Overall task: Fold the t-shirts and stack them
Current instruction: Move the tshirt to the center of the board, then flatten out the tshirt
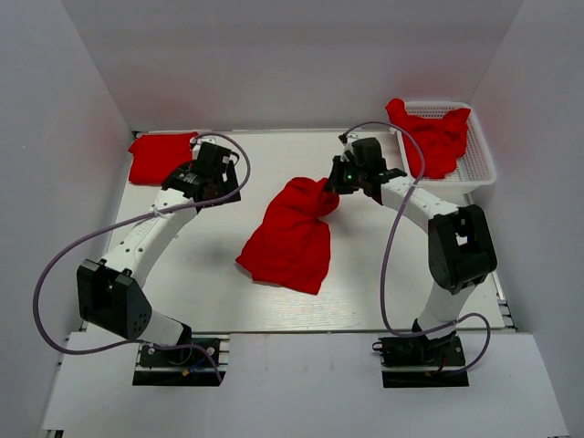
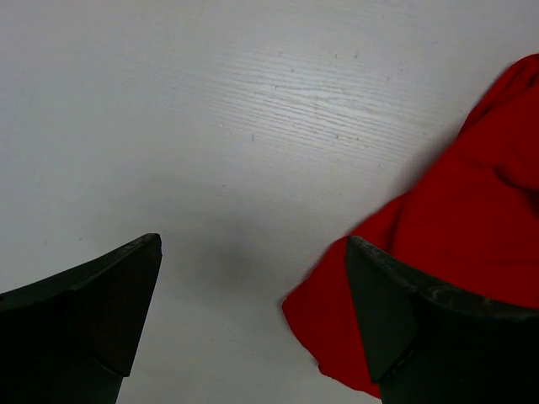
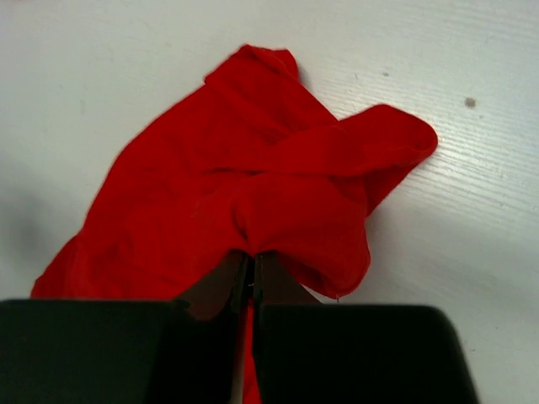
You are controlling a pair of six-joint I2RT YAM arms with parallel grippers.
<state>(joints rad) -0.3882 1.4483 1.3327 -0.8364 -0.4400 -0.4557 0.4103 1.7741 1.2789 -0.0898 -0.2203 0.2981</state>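
Nearest us, a crumpled t-shirt (image 1: 290, 237) lies mid-surface, spread loose on the white surface (image 1: 182, 292), its wide end toward the near edge. The right tool (image 3: 251, 269) grips that shirt's far end. Its jaws are nearly together with a fold of red fabric clamped between them, and the cloth is bunched just ahead of the fingers. The left tool (image 2: 253, 244) stands left of centre with its jaws wide, holding nothing, bare surface between them. Red cloth shows just beside one finger (image 2: 438, 337); we cannot tell if they touch. At the far left corner lies a folded t-shirt (image 1: 162, 157), flat, next to the left tool. At the far right corner sits a white mesh basket (image 1: 481, 169) with more t-shirts (image 1: 438, 141) heaped inside, some cloth draped over its rim.
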